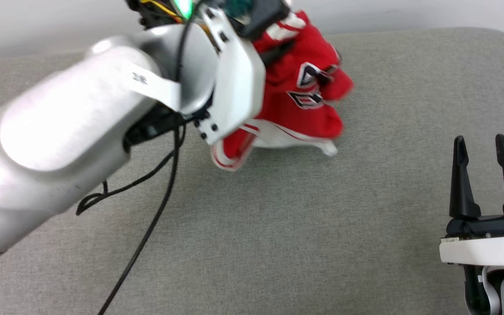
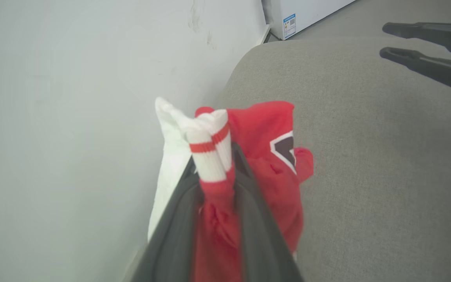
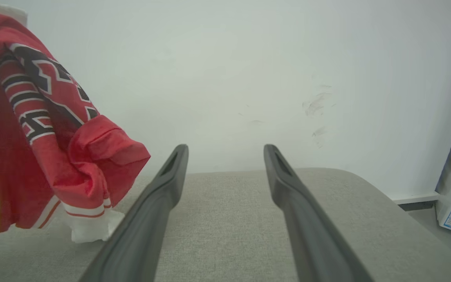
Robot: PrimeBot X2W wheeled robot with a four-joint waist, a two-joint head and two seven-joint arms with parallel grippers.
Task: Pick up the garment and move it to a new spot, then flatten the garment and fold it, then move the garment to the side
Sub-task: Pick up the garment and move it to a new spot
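While the garment [image 1: 304,109] hangs, grey upholstery [image 1: 278,240] runs to a white wall [image 3: 249,58].

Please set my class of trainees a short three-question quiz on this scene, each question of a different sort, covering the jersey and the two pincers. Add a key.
1. True or false: the right pincer is shut on the garment.
2. Which part of the garment sticks up between the fingers of the left pincer? A. white trim with red stripes; B. a black collar; C. a zip.
3. Fill in: the padded surface under the garment is ___ in colour.

Key
1. False: its jaws stand open and hold nothing, well apart from the garment.
2. A.
3. Grey.
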